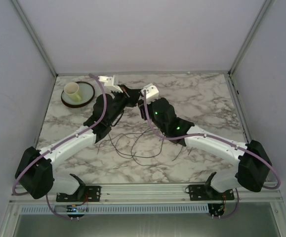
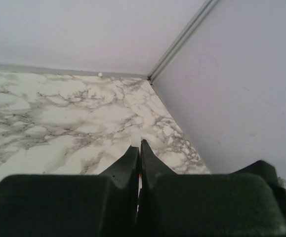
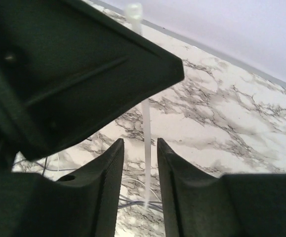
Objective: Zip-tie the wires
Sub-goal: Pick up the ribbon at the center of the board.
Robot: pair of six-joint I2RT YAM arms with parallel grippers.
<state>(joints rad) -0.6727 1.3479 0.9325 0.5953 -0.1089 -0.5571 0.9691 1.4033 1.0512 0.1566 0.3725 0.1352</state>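
Observation:
The wires [image 1: 133, 143] lie in loose dark loops on the marble table between the two arms; a few strands show low in the right wrist view [image 3: 133, 201]. My left gripper [image 2: 139, 144] is shut on a translucent white zip tie [image 2: 135, 137], whose end pokes out past the tips. In the right wrist view the zip tie [image 3: 146, 123] hangs straight down from the left gripper's body to the wires. My right gripper [image 3: 140, 142] is open, one finger on each side of the strip, not touching it. In the top view the left gripper [image 1: 128, 94] and the right gripper [image 1: 140, 101] meet at the back centre.
A dark plate [image 1: 86, 96] with a pale cup [image 1: 72, 90] stands at the back left of the marble table [image 1: 207, 98]. Enclosure walls close the back and sides. The left gripper's black body [image 3: 73, 64] fills the upper left of the right wrist view.

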